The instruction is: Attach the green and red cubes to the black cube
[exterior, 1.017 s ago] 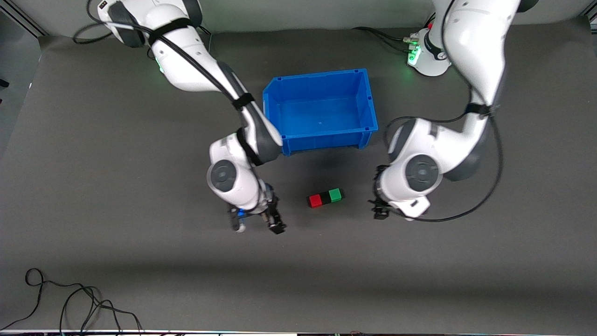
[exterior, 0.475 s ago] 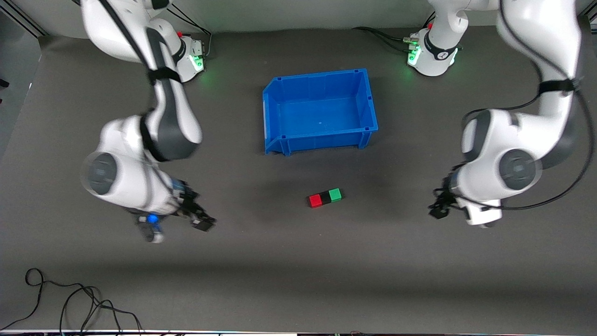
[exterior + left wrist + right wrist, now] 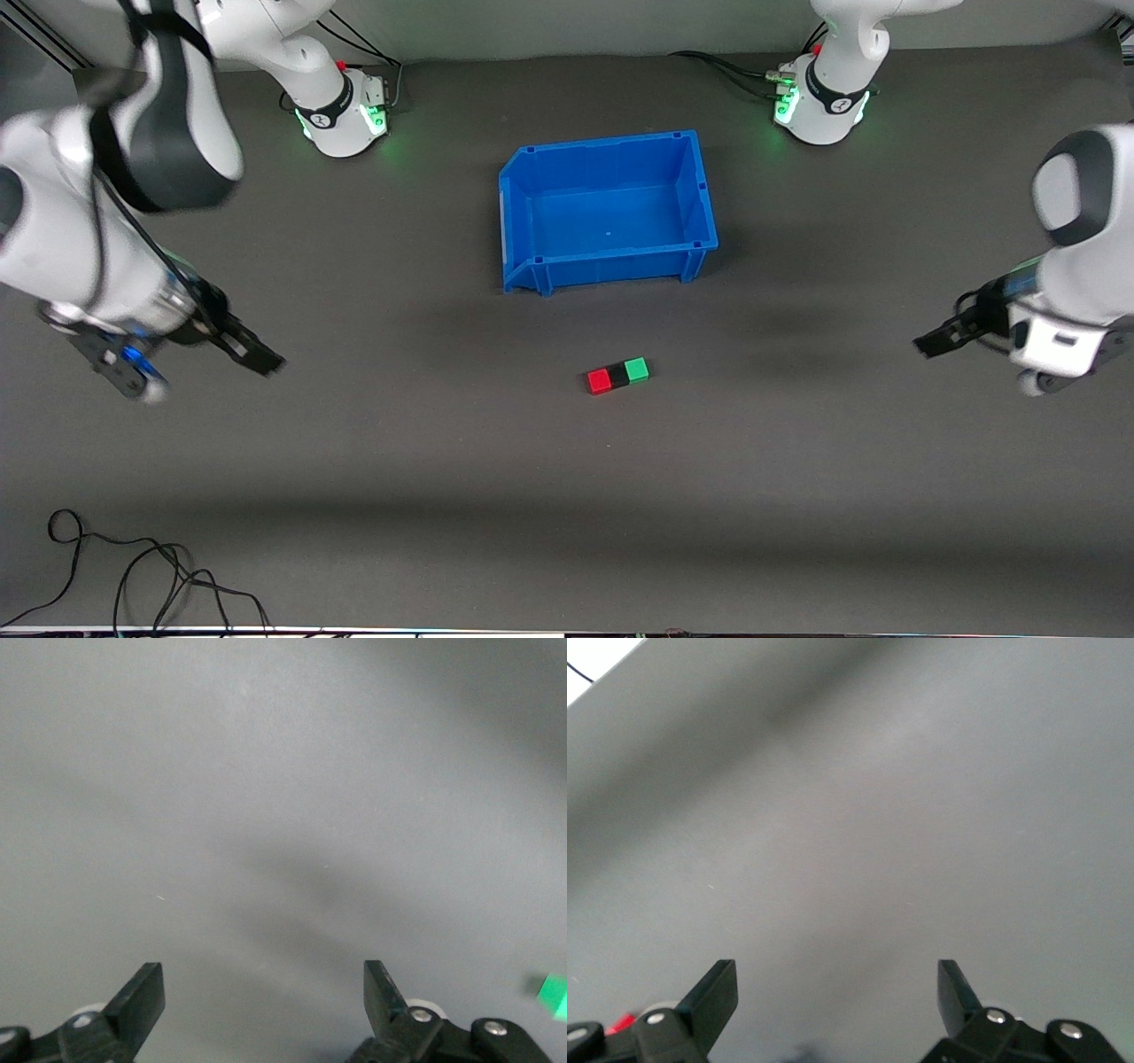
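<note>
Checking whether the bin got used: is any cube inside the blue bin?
No. The blue bin holds nothing; the red cube, black cube and green cube sit in a row on the mat, nearer the front camera.

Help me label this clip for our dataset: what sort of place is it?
Most likely a robotics lab bench. Two arms stand on a grey mat, the left pincer and right pincer open over it, with a blue bin and a joined red cube, black cube and green cube.
</note>
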